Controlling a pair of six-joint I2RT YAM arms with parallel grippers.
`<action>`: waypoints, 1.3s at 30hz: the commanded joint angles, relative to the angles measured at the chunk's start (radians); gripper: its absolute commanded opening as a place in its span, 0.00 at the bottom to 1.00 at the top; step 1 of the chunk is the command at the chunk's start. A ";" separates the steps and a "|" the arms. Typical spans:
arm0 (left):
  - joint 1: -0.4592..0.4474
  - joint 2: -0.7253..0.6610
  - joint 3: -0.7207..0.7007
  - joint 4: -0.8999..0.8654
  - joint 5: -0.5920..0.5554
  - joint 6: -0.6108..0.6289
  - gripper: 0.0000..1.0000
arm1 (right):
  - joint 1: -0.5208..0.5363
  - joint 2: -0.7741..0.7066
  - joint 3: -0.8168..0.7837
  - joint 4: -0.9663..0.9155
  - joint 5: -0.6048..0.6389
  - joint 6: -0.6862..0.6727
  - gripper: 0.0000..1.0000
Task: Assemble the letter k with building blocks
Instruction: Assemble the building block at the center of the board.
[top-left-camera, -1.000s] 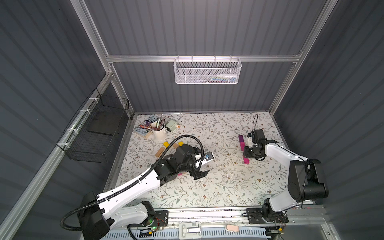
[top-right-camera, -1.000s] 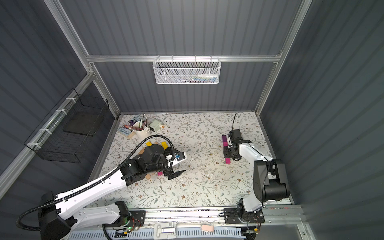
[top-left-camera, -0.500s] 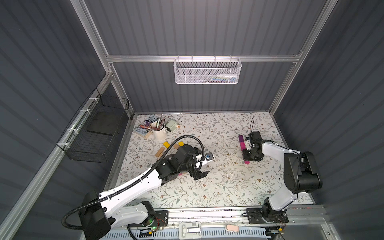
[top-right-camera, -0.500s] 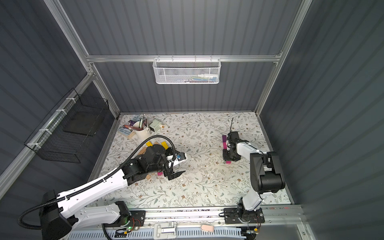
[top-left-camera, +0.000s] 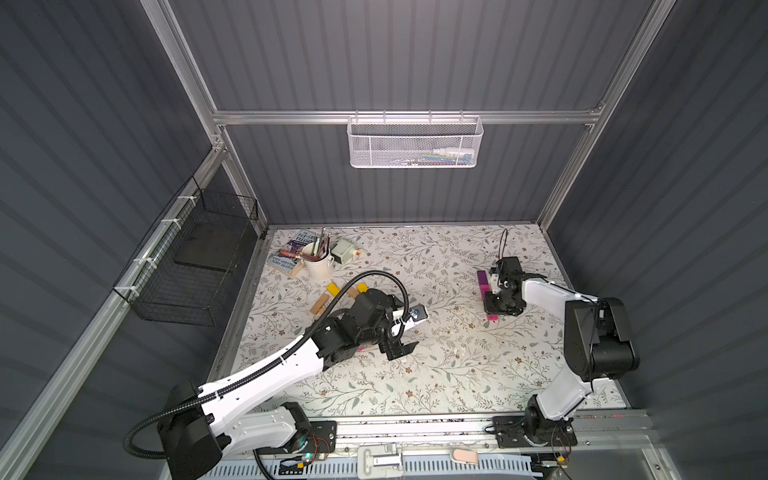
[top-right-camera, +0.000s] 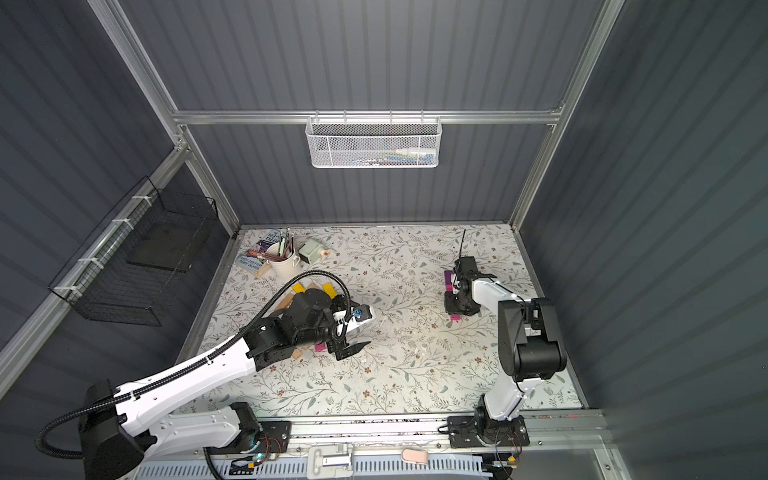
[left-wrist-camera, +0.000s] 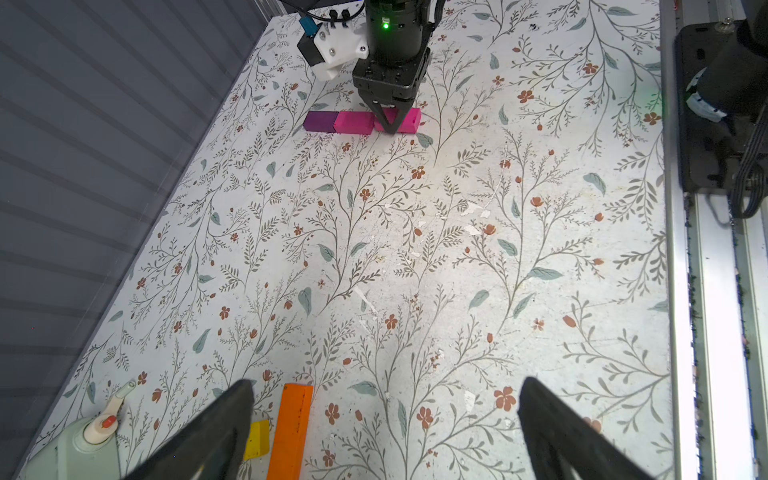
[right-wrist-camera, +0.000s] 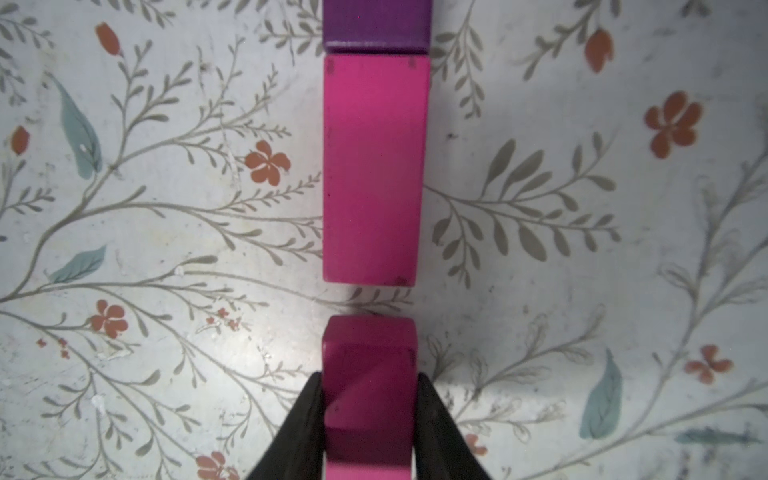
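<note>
In the right wrist view my right gripper is shut on the sides of a pink building block. That block lies in line with a second pink block and a purple block, with a small gap before the second pink one. The left wrist view shows the same row, purple block to held pink block. My left gripper hangs open over bare table, with an orange block and a yellow block beside one finger. Both top views show the right gripper at the right and the left gripper mid-table.
Loose yellow blocks and tan blocks lie behind the left arm. A white cup of brushes, books and a pale green object stand at the back left. A black wire basket hangs on the left wall.
The right gripper's jaws have come together on the pink block, and the right arm has shifted a little. The left arm has stayed put with its jaws wide.
</note>
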 joint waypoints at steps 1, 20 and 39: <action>0.003 0.008 0.009 -0.015 -0.009 0.016 1.00 | -0.005 0.019 0.032 -0.010 -0.009 0.003 0.34; 0.003 0.028 0.009 -0.011 -0.020 0.017 1.00 | -0.015 -0.047 0.004 0.018 -0.029 0.048 0.44; 0.002 0.038 0.006 -0.003 -0.016 0.015 1.00 | -0.012 -0.040 -0.038 0.060 -0.006 0.045 0.40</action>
